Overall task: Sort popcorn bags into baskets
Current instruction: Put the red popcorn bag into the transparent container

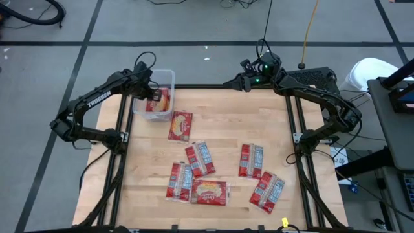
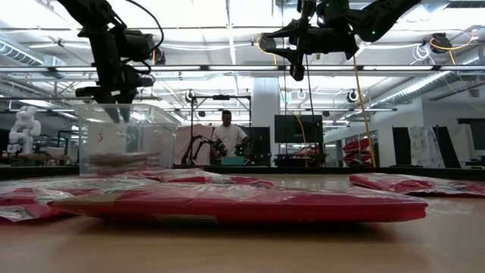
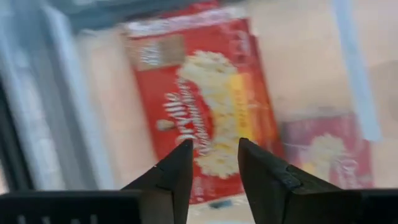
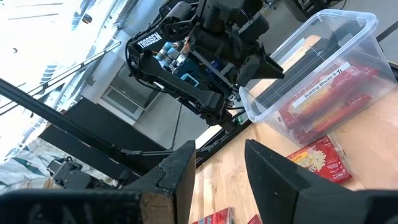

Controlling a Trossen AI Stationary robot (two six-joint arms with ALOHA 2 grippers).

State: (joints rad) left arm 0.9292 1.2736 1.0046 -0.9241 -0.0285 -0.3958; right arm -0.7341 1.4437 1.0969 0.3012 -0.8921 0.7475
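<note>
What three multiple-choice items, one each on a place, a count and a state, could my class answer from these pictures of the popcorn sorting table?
1. Where is the clear tub?
A. at the far left corner of the table
B. at the near right corner
C. in the table's middle

2. How many popcorn bags lie on the bare table, outside the tub?
A. two
B. six
C. ten

3. What is the left gripper doing?
A. gripping a bag
B. hanging open and empty above the tub
C. resting on the table

Answers: 1 A, the high view shows the tub at the far left corner. 2 B, one bag lies next to the tub and five more lie nearer. 3 B, the left wrist view shows its fingers apart with nothing between them, over the bag in the tub. The right gripper waits at the table's far edge.
</note>
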